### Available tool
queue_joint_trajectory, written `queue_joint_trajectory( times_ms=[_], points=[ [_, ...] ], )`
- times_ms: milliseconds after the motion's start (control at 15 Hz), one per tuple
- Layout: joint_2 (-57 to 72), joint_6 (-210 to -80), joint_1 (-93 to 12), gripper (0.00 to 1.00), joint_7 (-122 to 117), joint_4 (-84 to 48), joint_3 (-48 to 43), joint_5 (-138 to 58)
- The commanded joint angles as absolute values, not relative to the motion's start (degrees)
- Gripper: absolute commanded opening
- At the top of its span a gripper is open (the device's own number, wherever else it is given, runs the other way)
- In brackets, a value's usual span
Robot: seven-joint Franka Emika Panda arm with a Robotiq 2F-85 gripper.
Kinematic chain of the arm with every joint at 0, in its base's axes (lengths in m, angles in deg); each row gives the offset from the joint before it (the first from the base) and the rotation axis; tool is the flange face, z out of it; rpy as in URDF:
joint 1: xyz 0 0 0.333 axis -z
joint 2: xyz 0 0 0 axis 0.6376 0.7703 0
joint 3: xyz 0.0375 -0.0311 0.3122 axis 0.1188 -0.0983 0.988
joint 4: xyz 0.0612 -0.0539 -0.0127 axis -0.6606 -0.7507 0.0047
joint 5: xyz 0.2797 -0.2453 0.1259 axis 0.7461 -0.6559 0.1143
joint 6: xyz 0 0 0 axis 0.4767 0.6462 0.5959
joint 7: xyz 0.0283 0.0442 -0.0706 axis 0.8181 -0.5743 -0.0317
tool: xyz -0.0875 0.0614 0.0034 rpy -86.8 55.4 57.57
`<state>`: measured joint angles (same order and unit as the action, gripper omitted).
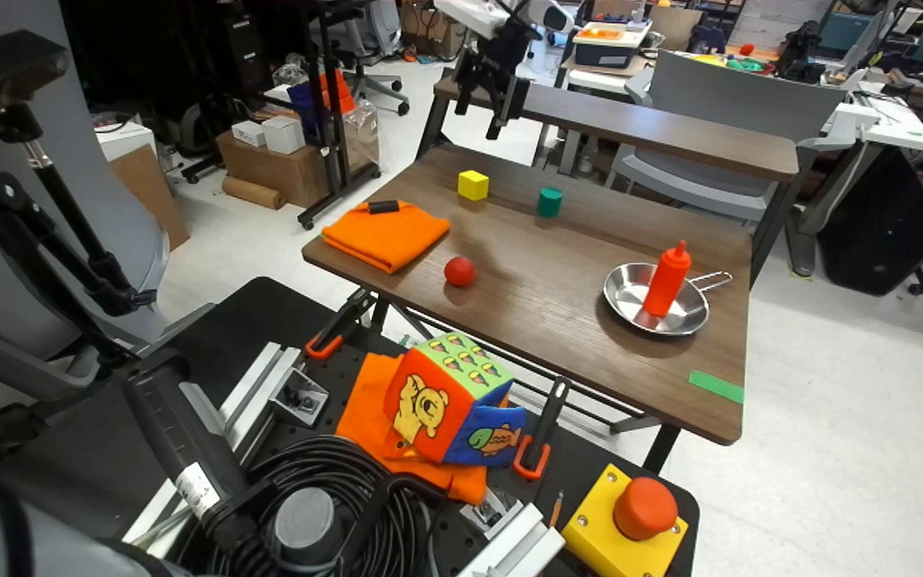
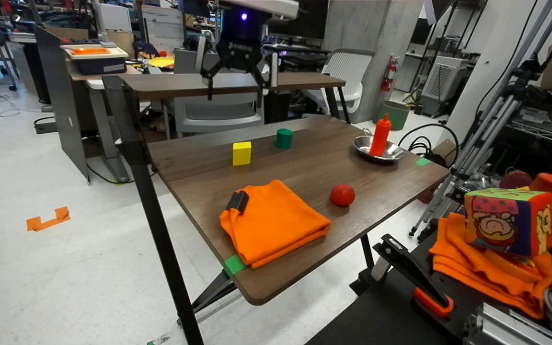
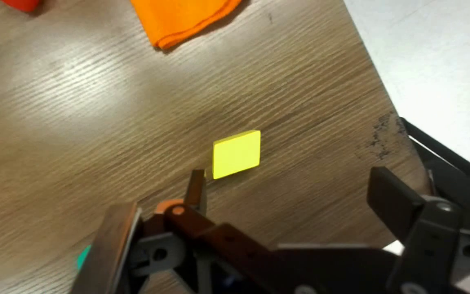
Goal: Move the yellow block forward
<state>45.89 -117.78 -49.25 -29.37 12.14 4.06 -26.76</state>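
The gripper [image 2: 235, 96] has its jaws spread wide above the yellow block [image 1: 473, 186], well apart from it; in the wrist view the block shows nearer one finger [image 3: 196, 190] than the other. The block sits on the brown table [image 1: 542, 280]. Near the block, but apart from it, stands a green cylinder [image 2: 284, 138]. On the camera's side of the block in both exterior views lie a folded orange cloth [image 2: 276, 225], with a small black piece [image 1: 384, 207] on top, and a red ball [image 1: 459, 272]. Farther from the block than the green cylinder is a metal pan [image 1: 626, 288] holding a red bottle [image 1: 667, 282]. Behind the block in both exterior views, and higher than it, runs a brown shelf [image 1: 646, 128].
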Motion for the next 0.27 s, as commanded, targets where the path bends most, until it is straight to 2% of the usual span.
queue_joint_trajectory(
  times_ms=[0, 67, 133, 200],
  points=[
    [36.60, -110.91, -42.68, 1.00, -25.41, 1.20, 5.11, -20.82],
    [36.62, -107.28, -41.06, 1.00, -23.22, 0.78, 4.25, -20.97],
    [39.50, -110.73, -44.69, 1.00, -26.44, 5.85, 3.61, -22.67],
    [38.42, -108.51, -42.93, 1.00, -24.96, 4.32, 3.36, -22.31]
  ],
)
